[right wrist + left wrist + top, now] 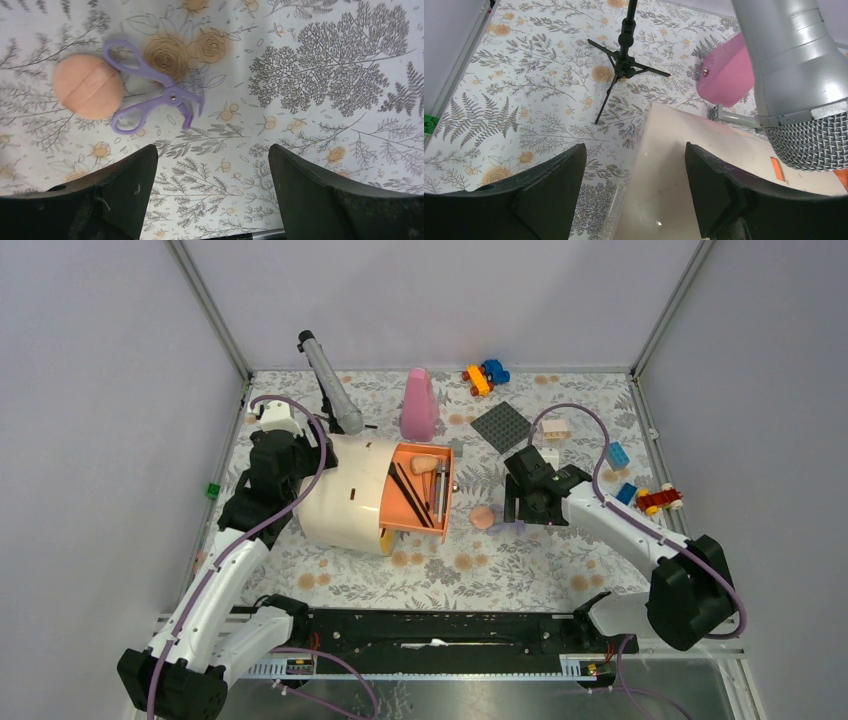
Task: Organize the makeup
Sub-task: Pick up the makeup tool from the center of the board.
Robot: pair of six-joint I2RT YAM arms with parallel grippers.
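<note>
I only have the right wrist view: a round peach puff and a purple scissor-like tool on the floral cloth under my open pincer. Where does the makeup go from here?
Observer: An orange tray sits just to the left of the puff, set in an open cream case.
Operator: Anything in it yet?
Observer: Yes, thin dark brushes lie along it, and a peach egg-shaped sponge is at its far end.
Operator: Where is the other arm?
Observer: The left pincer hangs at the case's far left corner with its jaws apart and nothing between them.
</note>
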